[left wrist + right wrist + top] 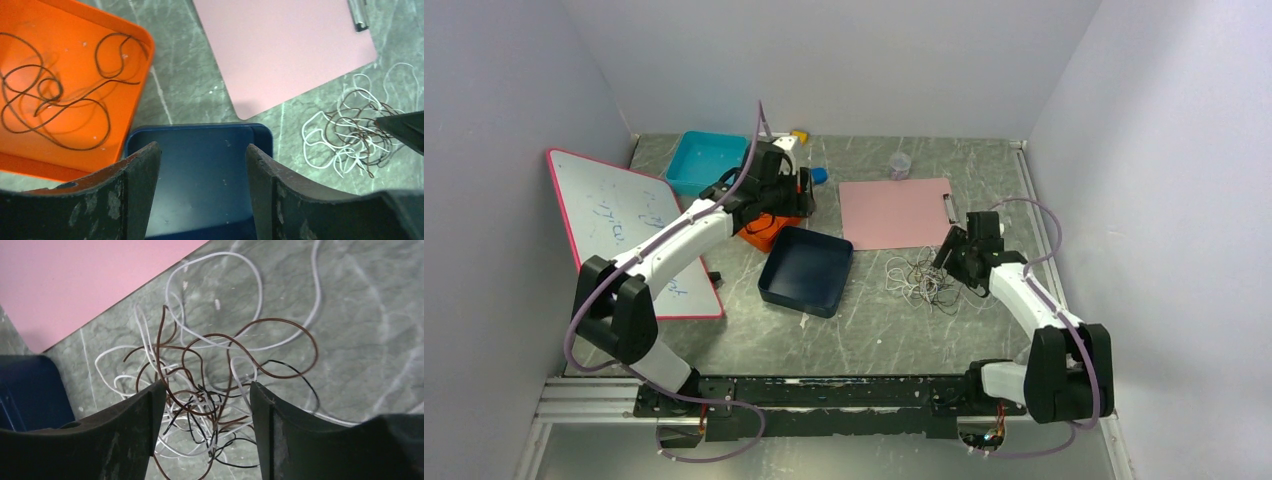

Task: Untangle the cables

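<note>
On the grey stone-look table [874,330], just in front of the flat pink clipboard [894,212], lies a small tangle of thin white, brown and black cables [921,280]. From the top camera it looks like a little scribble. The right wrist camera is much closer and shows the loops well: brown loops stand up on top, white loops spread out wide, and a few black bits sit low in the middle.

The right gripper [205,390] hangs right over the tangle. Its jaws are wide apart, with wires between them, but they do not pinch any.

Only the left wrist camera shows a single dark brown cable [60,95], lying loose by itself in the square orange plastic tray [135,60]. From the top, the left arm hides most of that tray.

The left gripper [200,150] is above the square dark blue plastic tray [260,131], jaws apart and holding nothing.

Farther left, the top camera shows a light blue tray [704,160] and a white board with a red edge [624,220].
</note>
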